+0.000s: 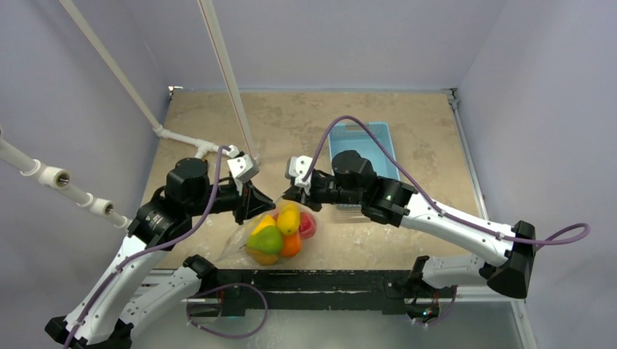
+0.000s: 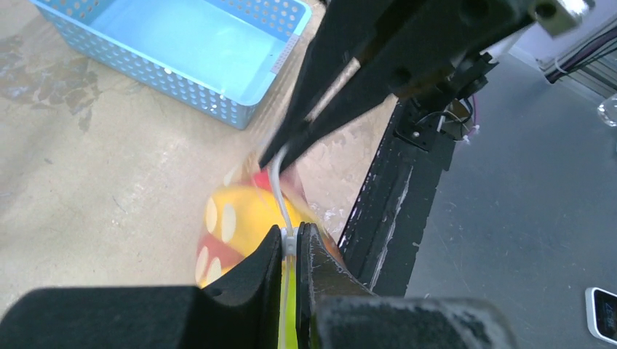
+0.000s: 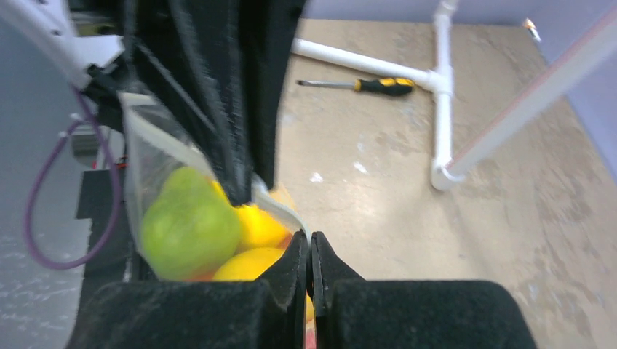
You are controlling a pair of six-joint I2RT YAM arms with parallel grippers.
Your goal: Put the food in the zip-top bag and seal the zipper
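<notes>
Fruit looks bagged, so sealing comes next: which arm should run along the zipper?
Left, probably. The right gripper pinches the zipper near one end, a good anchor; the left gripper is shut on it further along, with the longer stretch of strip beyond it to slide over.

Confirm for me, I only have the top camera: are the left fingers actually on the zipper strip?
Observer: Yes. The left wrist camera shows the left fingers shut on the whitish zipper strip.
Operator: Right side?
Observer: Right fingers are shut on that same strip, further along it.
Operator: Anything hidden behind the left arm?
Observer: A yellow-handled screwdriver lies beside the white pipe.
</notes>
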